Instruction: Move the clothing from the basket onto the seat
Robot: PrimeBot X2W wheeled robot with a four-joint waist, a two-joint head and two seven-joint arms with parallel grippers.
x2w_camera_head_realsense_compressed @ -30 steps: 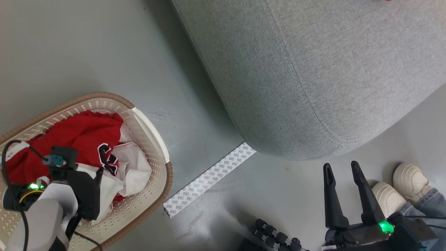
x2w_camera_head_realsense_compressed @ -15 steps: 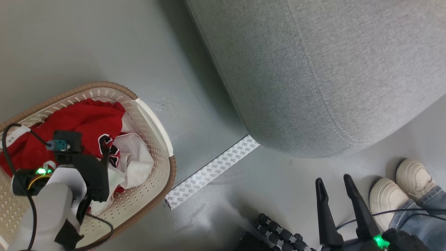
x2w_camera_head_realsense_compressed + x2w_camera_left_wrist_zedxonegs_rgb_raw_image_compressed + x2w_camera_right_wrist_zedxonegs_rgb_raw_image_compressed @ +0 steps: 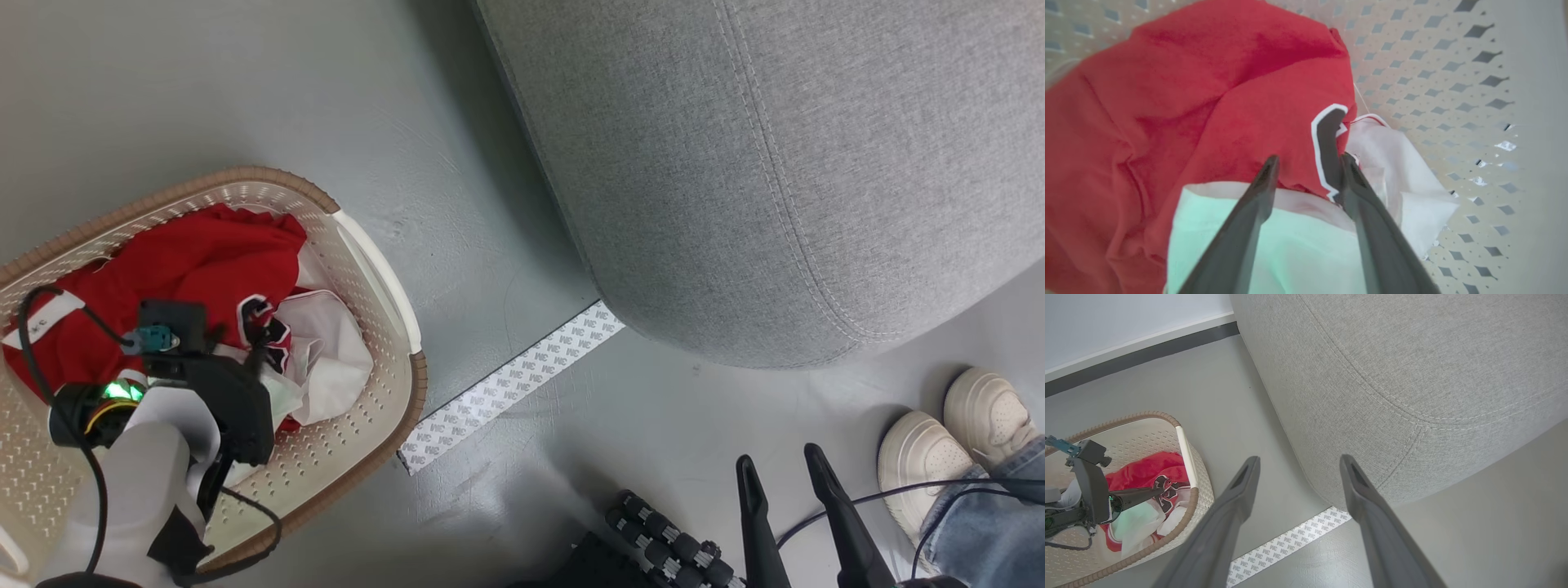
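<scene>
Only my head and right gripper have moved: the clothing (image 3: 1208,102) still lies in the basket (image 3: 377,273) at 10 o'clock, the seat (image 3: 816,163) at 1 o'clock. My left gripper (image 3: 1308,158) straddles a fold of it, jaws wide, holding nothing; my right gripper (image 3: 1298,459) hangs open, empty. Pinching looks next.

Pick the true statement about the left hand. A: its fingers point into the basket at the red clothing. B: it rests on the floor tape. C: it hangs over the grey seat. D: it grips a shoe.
A: the left hand reaches down to the red clothing inside the basket.
</scene>
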